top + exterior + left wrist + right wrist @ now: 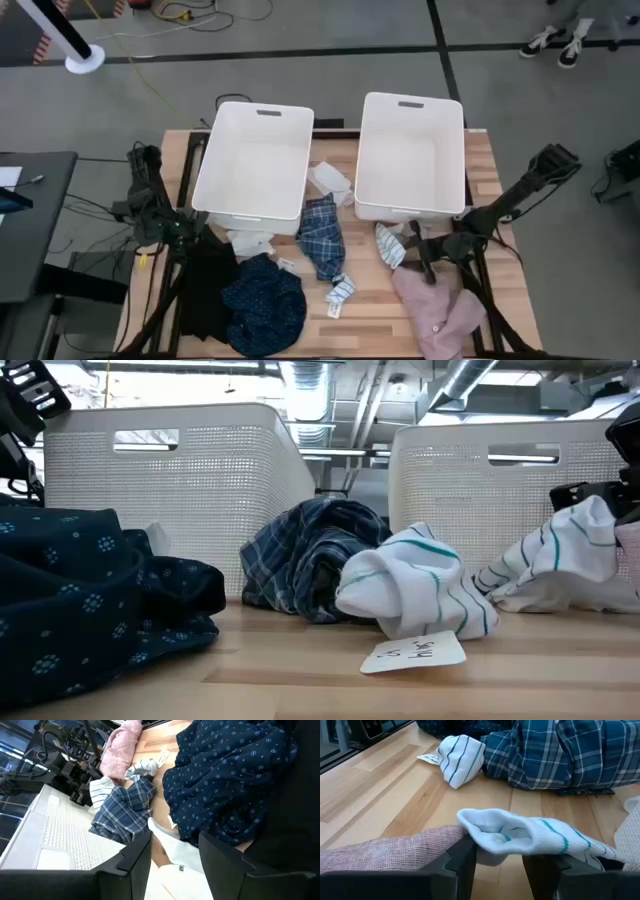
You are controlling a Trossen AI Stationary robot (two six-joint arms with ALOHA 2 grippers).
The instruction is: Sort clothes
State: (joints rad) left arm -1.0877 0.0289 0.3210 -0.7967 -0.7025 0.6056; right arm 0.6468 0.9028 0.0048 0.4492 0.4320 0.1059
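My left gripper (197, 238) is open above a white cloth (175, 865), between the black garment (205, 285) and the left tub. The navy dotted garment (262, 305) lies beside it near the front edge. The blue plaid garment (320, 235) lies mid-table, with a rolled striped sock (340, 290) in front of it. My right gripper (497, 862) is open and low over the table. Its fingers stand on either side of the end of a second striped sock (530, 835). The pink garment (440, 310) lies beside it. My right gripper comes level and low along the table at the striped sock's near end (487, 832), which lies between the fingertips; I cannot tell whether they touch it. The pink garment's edge (435, 840) lies against the outer side of one finger (462, 857).
Two large white tubs stand side by side at the far edge, the left tub (265, 107) and the right tub (410, 100). A small white cloth (330, 180) lies between them. A paper tag (415, 652) lies by the rolled sock. Bare wood shows at the front middle.
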